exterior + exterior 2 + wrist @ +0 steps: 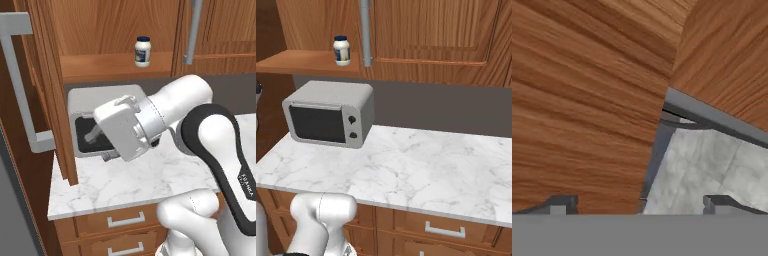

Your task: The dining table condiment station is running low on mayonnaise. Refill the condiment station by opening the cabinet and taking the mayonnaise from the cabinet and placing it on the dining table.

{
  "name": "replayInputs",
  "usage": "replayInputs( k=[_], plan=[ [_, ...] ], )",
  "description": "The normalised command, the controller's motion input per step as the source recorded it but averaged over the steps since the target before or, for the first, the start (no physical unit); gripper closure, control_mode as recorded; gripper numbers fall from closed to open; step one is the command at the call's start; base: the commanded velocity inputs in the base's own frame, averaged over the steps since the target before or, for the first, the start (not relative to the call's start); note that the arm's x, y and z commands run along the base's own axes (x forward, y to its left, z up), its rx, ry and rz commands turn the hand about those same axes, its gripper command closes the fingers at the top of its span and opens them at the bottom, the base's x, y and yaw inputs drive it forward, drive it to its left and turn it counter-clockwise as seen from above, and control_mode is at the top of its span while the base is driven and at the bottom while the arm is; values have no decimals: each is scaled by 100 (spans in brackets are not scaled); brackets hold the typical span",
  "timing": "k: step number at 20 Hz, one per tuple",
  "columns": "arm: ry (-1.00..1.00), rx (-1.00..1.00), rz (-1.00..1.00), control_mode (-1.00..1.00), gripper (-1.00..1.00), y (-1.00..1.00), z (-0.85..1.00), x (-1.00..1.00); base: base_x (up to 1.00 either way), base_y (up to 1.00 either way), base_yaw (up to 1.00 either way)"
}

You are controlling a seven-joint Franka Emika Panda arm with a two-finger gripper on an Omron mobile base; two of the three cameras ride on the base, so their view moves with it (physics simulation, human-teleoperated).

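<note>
With the cabinet door swung wide, the mayonnaise stands exposed on its shelf while the gripper, fingers apart, hangs empty near the door.

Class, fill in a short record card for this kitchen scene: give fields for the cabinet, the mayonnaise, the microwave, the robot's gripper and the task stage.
cabinet: door swung open, shelf exposed
mayonnaise: upright on the cabinet shelf, near its front edge
microwave: on the marble counter, below the shelf
gripper: jaws wide open, empty, close to the open door
task stage: cabinet opened, jar not yet picked up
</note>
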Motion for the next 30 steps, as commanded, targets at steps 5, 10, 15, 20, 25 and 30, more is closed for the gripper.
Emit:
replayInputs(
  k=[5,10,15,20,25,30],
  plan=[
    [-26,0,-7,-100,-100,-99,3,0,0,0,0],
    [-35,-4,-13,-100,-100,-92,29,4,0,0,0],
    [-43,-20,-16,-100,-100,-68,30,11,0,0,0],
    [-19,-26,-22,-100,-100,-52,48,12,0,0,0],
    [-3,-18,-28,-100,-100,-24,54,27,0,0,0],
    [0,-9,-25,-100,-100,-2,20,49,0,0,0]
  ],
)
